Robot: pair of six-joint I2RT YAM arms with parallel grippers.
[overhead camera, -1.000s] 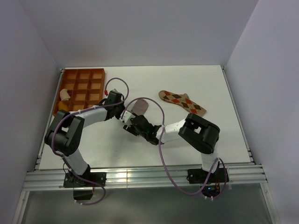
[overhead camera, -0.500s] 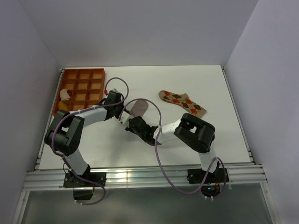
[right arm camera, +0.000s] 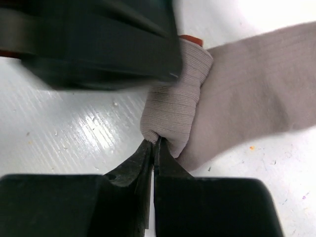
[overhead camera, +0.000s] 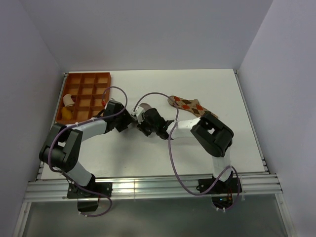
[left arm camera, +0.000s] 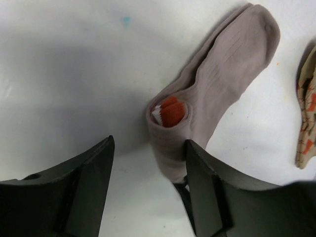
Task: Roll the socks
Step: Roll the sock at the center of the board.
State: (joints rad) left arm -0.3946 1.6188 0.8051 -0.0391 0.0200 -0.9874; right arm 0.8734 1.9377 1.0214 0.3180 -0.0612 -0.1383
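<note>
The grey-brown sock [left arm camera: 232,74] lies partly rolled, and its red-and-white cuff [left arm camera: 170,111] shows inside the roll. My left gripper [left arm camera: 148,165] is open around the rolled end, with its right finger [left arm camera: 212,182] touching the fabric. My right gripper [right arm camera: 154,142] is shut on a fold of the roll [right arm camera: 175,116] from the opposite side. In the top view both grippers meet at mid-table, left [overhead camera: 131,122] and right [overhead camera: 141,120], and only the sock's toe [overhead camera: 147,105] shows. The argyle sock [overhead camera: 186,103] lies flat behind the right arm, partly covered by it.
An orange compartment tray [overhead camera: 88,79] sits at the back left with small yellow and white items [overhead camera: 66,107] in its left cells. The argyle sock's edge [left arm camera: 307,113] shows to the right of the grey one. Walls enclose the table on three sides.
The left gripper opened and let go of the roll. The right gripper closed on the roll's fold. The left wrist shifted nearer.
</note>
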